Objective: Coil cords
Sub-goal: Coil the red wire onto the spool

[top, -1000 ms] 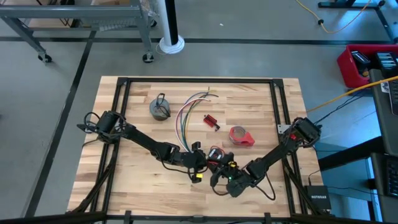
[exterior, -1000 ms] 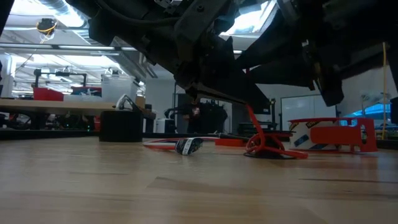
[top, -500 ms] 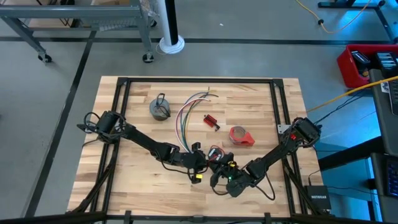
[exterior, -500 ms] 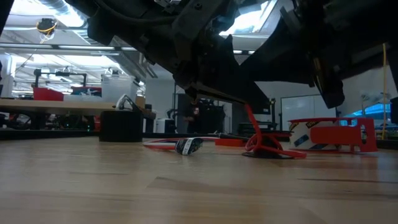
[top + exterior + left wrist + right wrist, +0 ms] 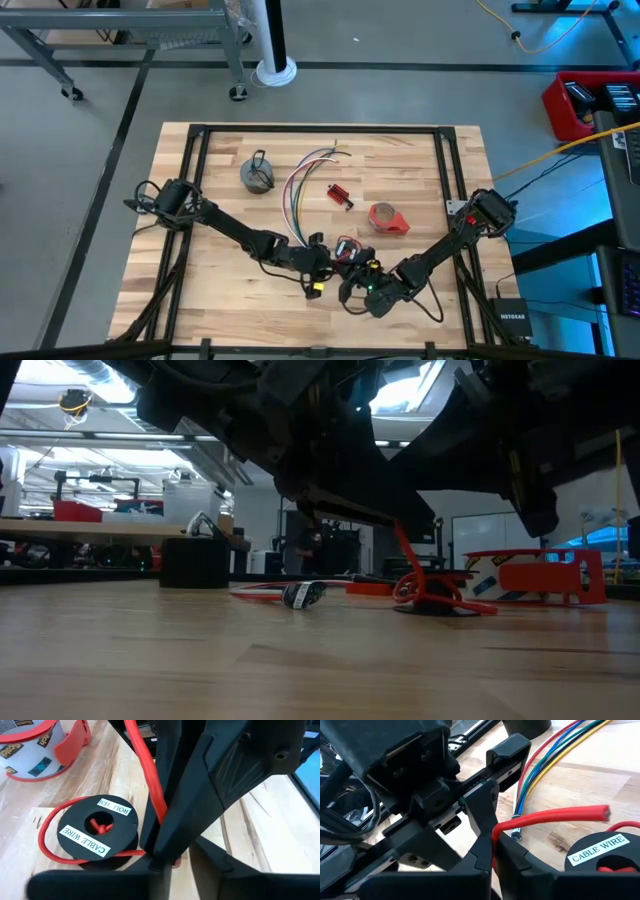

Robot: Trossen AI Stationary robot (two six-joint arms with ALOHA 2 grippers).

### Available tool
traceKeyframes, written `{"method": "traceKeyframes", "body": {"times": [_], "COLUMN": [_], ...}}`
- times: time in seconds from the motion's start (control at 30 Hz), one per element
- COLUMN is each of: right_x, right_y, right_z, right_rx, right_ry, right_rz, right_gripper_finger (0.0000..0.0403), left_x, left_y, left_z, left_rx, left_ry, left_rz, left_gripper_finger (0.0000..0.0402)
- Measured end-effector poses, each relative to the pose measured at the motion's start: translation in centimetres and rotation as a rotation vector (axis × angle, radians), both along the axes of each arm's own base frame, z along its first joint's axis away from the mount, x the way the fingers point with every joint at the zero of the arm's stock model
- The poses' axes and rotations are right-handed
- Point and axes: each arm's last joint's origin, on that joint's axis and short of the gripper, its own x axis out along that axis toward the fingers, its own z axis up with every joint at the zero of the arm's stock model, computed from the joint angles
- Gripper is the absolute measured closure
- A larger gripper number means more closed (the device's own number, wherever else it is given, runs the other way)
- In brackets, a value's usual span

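Note:
The small black-and-red coil is a black spool (image 5: 97,832) labelled CABLE WIRE, lying flat on the table (image 5: 200,290) near its front middle (image 5: 347,247). A red wire (image 5: 405,555) rises from it to my two grippers, which meet just above it. My right gripper (image 5: 494,860) is shut on this wire. My left gripper (image 5: 180,875) is open, its fingers (image 5: 482,810) close beside the same stretch; whether they touch it I cannot tell. The long bundle of coloured wires (image 5: 298,185) and the grey coil (image 5: 257,176) lie farther back. My right gripper pinches the red wire (image 5: 495,837) between its two fingers, a short way back from the wire's free end (image 5: 605,811). The fingers come from the near right, slanting slightly down, and lie across the wire. From the pinch the wire runs down slack to the spool on the table.
A red tape roll (image 5: 388,218) sits just behind and right of the grippers, and a small red block (image 5: 340,195) lies behind them. The bundle's plug end (image 5: 516,834) lies close to the spool. Bare wood stretches along the near left.

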Motion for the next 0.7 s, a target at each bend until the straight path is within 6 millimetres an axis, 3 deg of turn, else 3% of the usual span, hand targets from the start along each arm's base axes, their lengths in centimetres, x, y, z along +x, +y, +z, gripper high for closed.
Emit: {"method": "traceKeyframes", "body": {"times": [0.3, 0.7], "right_x": [0.0, -1.0], "right_y": [0.0, 1.5], "right_z": [0.0, 0.0], "right_rx": [0.004, 0.044], "right_ry": [0.000, -0.006], "right_rz": [0.004, 0.056], "right_gripper_finger": [0.0395, 0.0396], "left_x": [-0.1, -0.7], "left_y": [0.1, 0.5], "left_z": [-0.2, -1.1], "left_rx": [-0.007, 0.046], "left_ry": [0.021, 0.135], "left_rz": [0.023, 0.023], "left_gripper_finger": [0.0248, 0.0260]}}
